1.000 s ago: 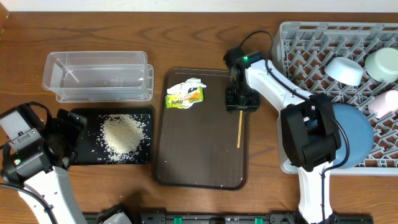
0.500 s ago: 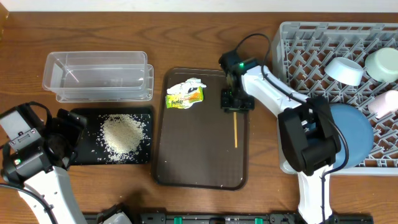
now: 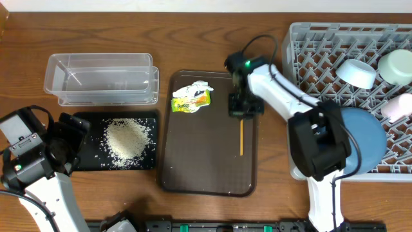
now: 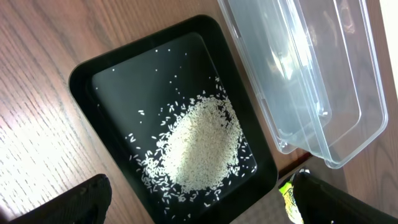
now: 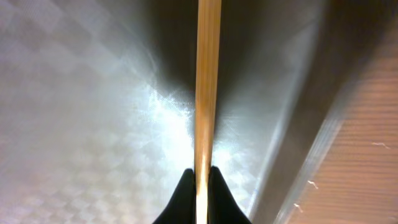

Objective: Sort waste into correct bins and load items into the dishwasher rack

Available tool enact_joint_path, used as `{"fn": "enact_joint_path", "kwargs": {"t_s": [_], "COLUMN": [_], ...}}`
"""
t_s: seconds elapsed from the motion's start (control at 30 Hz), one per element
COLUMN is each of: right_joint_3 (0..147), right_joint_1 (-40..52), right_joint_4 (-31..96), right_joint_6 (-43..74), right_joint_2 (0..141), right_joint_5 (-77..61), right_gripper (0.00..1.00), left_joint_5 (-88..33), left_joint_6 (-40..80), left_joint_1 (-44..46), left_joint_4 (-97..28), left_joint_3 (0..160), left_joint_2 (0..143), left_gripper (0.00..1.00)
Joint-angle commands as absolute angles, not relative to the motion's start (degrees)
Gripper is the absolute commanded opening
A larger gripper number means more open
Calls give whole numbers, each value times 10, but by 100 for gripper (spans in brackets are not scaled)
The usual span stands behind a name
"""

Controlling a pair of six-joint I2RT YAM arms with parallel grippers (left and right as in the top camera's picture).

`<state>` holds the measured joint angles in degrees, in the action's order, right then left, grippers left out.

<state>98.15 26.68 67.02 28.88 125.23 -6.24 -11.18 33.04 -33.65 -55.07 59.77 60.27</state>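
Wooden stick (image 3: 241, 138), thin, stiff and light, points toward us over the brown tray (image 3: 206, 161), right of the crumpled wrapper (image 3: 191, 98). Our right fingers (image 5: 180, 205) clamp its far end; we judge a mid-length hold steadier. Our left fingers (image 4: 81, 202) stand apart beside the rice (image 3: 129, 138).

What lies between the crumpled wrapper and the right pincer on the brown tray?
In the overhead view, only bare floor of the brown tray lies between the wrapper and the right pincer, which is shut on a wooden stick.
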Motion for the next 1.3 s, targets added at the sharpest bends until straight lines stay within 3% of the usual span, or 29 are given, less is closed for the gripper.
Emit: {"fn": "enact_joint_path", "kwargs": {"t_s": [0.0,0.2,0.4,0.6,1.1,1.17,1.2,1.27], "right_joint_3": [1070,1178,1195,1185,1098,1089,1088,1087], "right_joint_1": [216,106,-5,-55,-30,-29,-29,-28], "right_joint_4": [703,754,748,741,637,636,638,644], "right_joint_6": [212,104,-69,-74,-41,-40,-39,-39], "right_joint_2": [1213,1160,1124,1130,1145,1145,1145,1145], "right_joint_5": [-63,-63,-110,-112,-125,-125,-125,-125], "right_gripper": [1,1,1,1,9,15,27,38], "left_joint_5": [-104,-104,-104,-104,-104,-104,-104,-104], "left_joint_6": [331,331,331,331,331,331,331,331], "left_joint_1": [-338,-338,-338,-338,-338,-338,-338,-338], "left_joint_4": [-550,-550,-550,-550,-550,-550,-550,-550], "left_joint_3": [609,609,609,609,609,609,609,609], "left_joint_2": [602,602,602,602,602,602,602,602], "left_gripper": [96,96,96,95,95,95,95,96]}}
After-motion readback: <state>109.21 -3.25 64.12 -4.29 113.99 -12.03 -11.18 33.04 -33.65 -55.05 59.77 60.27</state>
